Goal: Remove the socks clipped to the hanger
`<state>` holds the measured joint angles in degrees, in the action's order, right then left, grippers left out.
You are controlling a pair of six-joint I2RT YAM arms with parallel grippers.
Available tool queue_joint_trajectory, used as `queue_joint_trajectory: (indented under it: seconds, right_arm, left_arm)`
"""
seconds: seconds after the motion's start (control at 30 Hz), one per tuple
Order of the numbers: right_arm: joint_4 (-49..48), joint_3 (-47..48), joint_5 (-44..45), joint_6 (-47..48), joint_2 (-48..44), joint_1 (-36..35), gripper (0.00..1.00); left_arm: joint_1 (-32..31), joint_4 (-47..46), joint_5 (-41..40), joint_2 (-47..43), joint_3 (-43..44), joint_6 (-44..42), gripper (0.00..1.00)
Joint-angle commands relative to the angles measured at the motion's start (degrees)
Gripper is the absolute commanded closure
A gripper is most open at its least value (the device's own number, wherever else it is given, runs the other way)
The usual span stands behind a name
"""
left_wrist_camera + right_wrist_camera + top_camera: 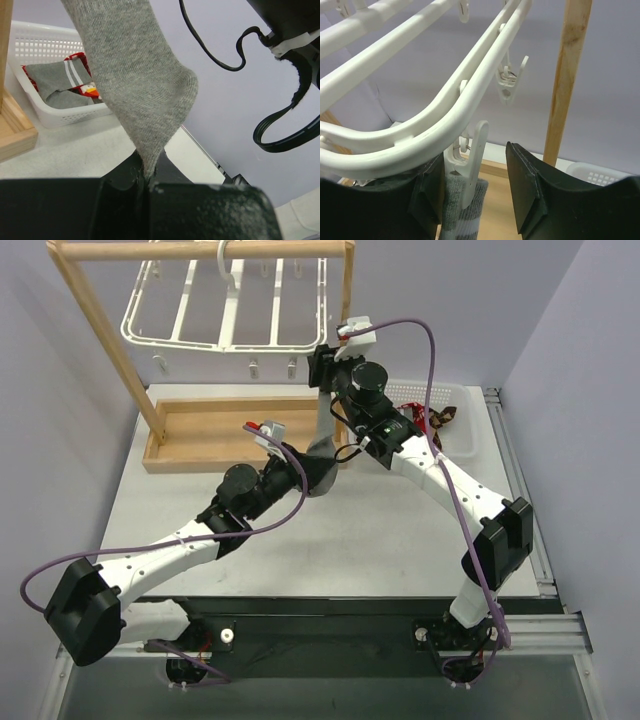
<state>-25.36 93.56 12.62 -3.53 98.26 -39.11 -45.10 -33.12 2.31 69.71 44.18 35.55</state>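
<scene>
The white hanger (225,310) hangs from the wooden rack's top bar. A plain grey sock (140,85) runs taut from the hanger's near right corner down to my left gripper (145,177), which is shut on its toe end. In the top view the sock (326,432) shows as a grey strip above the left gripper (318,472). My right gripper (475,190) is open at that corner, its jaws on either side of the white clip (472,160) that pinches the sock's striped cuff (465,215). The left finger (427,200) touches clip and cuff; the right finger (525,190) stands apart.
A white basket (455,395) at the back right holds red and grey socks (65,80). The wooden rack's post (567,75) stands just right of the right gripper. The rack's wooden base tray (200,430) lies under the hanger. Several bare clips (510,80) dangle from the rim.
</scene>
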Motion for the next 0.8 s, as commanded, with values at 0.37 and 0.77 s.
queue_joint_trajectory:
  seconds: [0.37,0.77]
  right_arm:
    - [-6.1,3.56,4.07,1.51,-0.44,-0.44,0.59]
    - [-1.36,5.49,0.3,-0.16,-0.35,0.18,1.0]
  left_arm:
    - [-0.78,-1.33,-0.37,-0.72,0.56,-0.31,1.0]
    - [-0.78,-1.07,-1.25,-0.37,-0.41,-1.09,1.0]
